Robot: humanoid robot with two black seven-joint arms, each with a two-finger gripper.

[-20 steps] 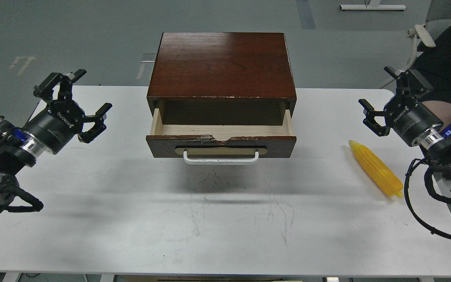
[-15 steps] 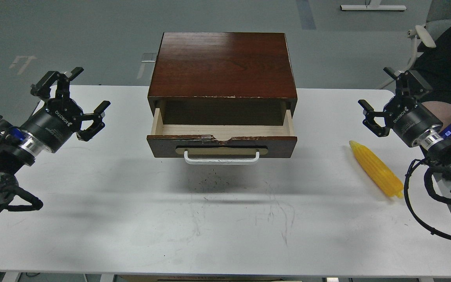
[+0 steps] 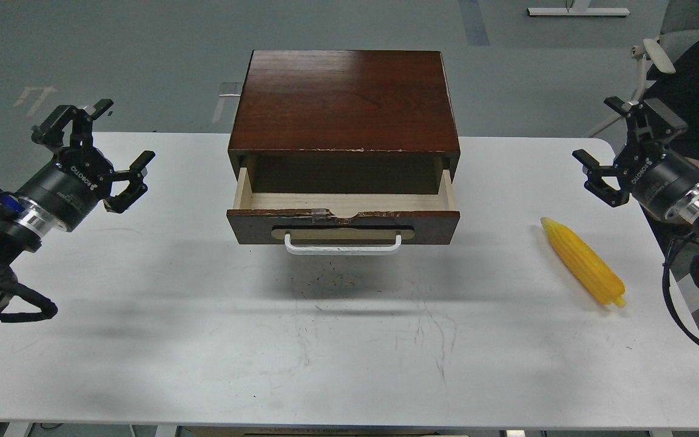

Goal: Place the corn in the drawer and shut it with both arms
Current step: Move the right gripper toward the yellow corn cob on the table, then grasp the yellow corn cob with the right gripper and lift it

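Note:
The yellow corn point(image 3: 583, 262) lies on the white table point(image 3: 349, 340) at the right, its pointed tip toward the drawer. The dark brown drawer point(image 3: 343, 226) with a white bar handle point(image 3: 343, 246) is pulled open from the wooden cabinet point(image 3: 345, 103); its pale interior is empty. My left gripper point(image 3: 102, 142) is open and empty, above the table's left end, well left of the drawer. My right gripper point(image 3: 603, 135) is open and empty, above the table's right edge, up and right of the corn.
A chair point(image 3: 659, 57) and a dark-clothed person point(image 3: 698, 79) are behind the table at the right. Black cables point(image 3: 683, 315) hang off my right arm near the table's right edge.

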